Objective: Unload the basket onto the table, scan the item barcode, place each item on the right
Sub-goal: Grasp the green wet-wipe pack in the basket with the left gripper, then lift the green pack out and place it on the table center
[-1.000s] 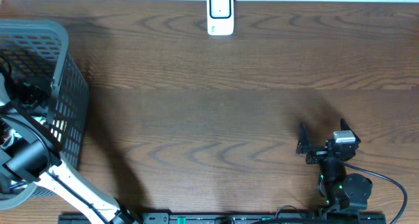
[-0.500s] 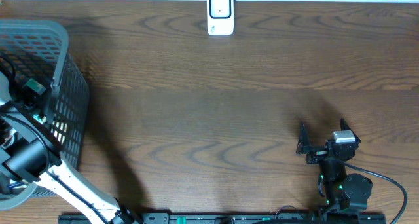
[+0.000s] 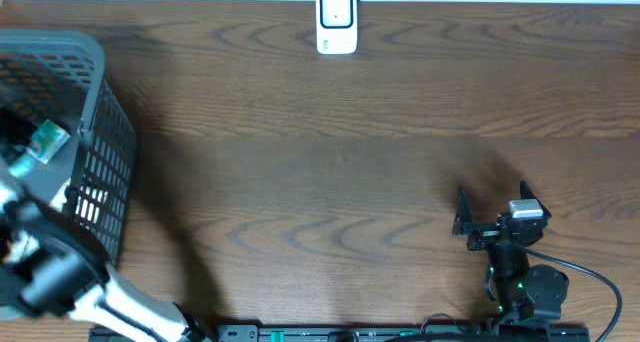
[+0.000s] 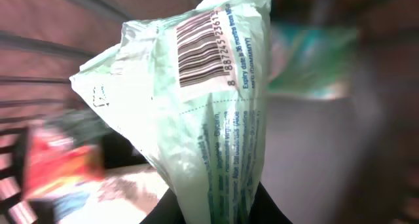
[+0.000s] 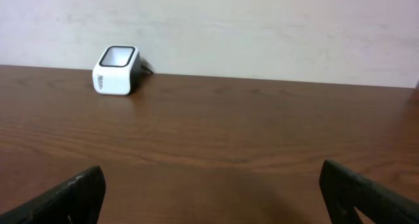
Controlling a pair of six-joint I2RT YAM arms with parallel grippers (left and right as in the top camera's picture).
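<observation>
Green packet [image 4: 203, 119] pinched between the left jaws (barcode [image 4: 200, 50] showing).

Scanner [image 3: 337, 20]: one.
Basket [image 3: 95, 92]: one.
Green packet [image 4: 203, 119]: one, with one barcode [image 4: 200, 50].
Other packets in the basket: too blurred to count.
Arms: two, left arm [image 3: 55, 272] and right arm [image 3: 530, 287].
End effectors: two, left end effector [image 4: 216, 207] and right end effector [image 5: 216, 198].
Surface [image 3: 330, 182]: one.
</observation>
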